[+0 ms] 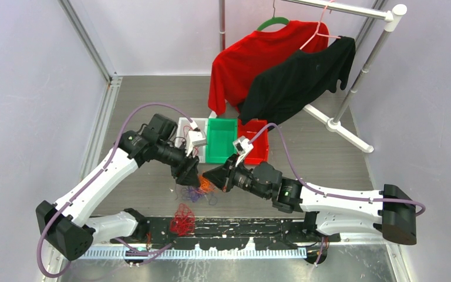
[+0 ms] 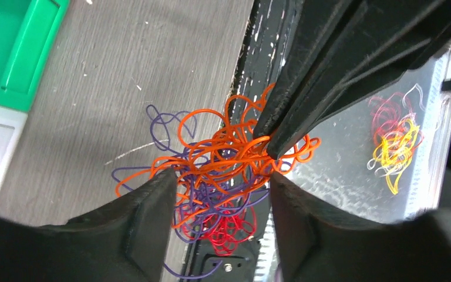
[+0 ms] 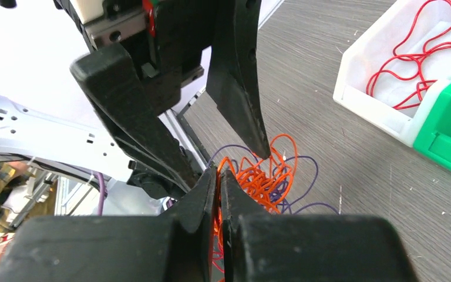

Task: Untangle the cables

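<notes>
The cables [image 2: 223, 170] are a tangle of thin orange and purple wires hanging just above the grey table, seen from above as a small clump [image 1: 204, 187]. My left gripper [image 2: 222, 176] is open, its fingers [image 2: 147, 217] standing on either side of the tangle with wires loose between them. My right gripper [image 3: 218, 171] is shut on a few orange strands of the cables [image 3: 264, 176], and its tip [image 2: 273, 147] comes in from the upper right of the left wrist view. In the top view the left gripper [image 1: 191, 176] and right gripper [image 1: 216, 176] meet tip to tip.
A white bin [image 1: 185, 126] holding red wires [image 3: 423, 64], a green bin [image 1: 220, 138] and a red bin [image 1: 258, 150] stand behind the grippers. A separate red bundle [image 1: 182, 220] lies by the black strip at the near edge. A yellow-red bunch [image 2: 393, 138] lies on metal. A clothes rack [image 1: 352, 76] holds shirts at the back right.
</notes>
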